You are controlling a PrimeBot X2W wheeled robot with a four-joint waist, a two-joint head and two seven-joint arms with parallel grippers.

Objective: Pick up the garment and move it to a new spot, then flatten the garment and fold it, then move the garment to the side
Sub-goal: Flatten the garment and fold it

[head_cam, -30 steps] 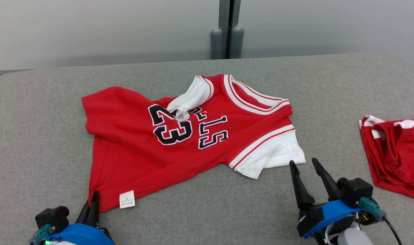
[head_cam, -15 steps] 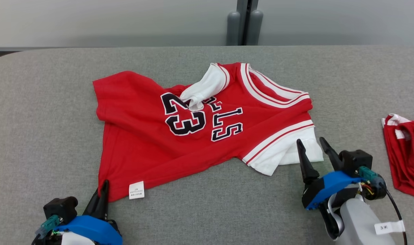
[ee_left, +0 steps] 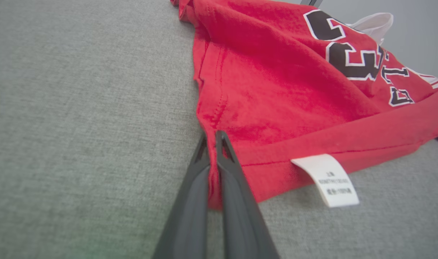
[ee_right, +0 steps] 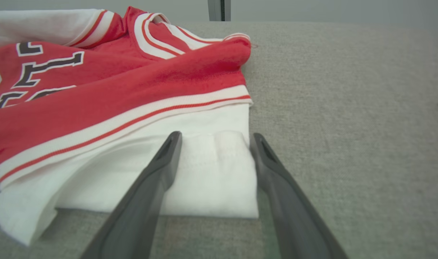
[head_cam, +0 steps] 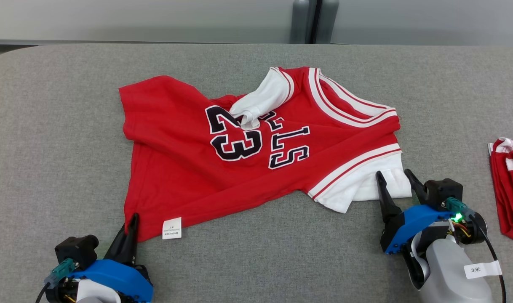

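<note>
My left gripper (head_cam: 130,225) is pinched fully closed on the lower-left corner of the garment (head_cam: 223,181), red hem cloth squeezed between the two fingers in the left wrist view; my right gripper (head_cam: 394,173) stands wide apart and holds nothing, its fingers straddling the edge of the white sleeve (head_cam: 366,189) at the lower right of the head view. The shirt lies across the middle of the grey table (head_cam: 50,126), rumpled, with the other white sleeve (head_cam: 263,99) flopped over the chest print. I judge the step in hand to be the flattening, with the fold not yet begun. To do it well I should push the right fingers a little further over the sleeve so they bite both layers near the striped seam rather than the bare edge, close firmly, then draw the two hands apart low over the table so the cloth goes taut without lifting; the sleeve lying on the chest will likely need its own tug afterwards. A second red garment (head_cam: 507,189) sits well apart at the right edge. Readable writing: "23" in black with a white outline, and beside it "LS", the earlier letters covered by the sleeve; the white care label (head_cam: 172,228) carries print too small to read; a tag (head_cam: 477,269) on my right forearm shows a "3" and a mark I cannot make out.
</note>
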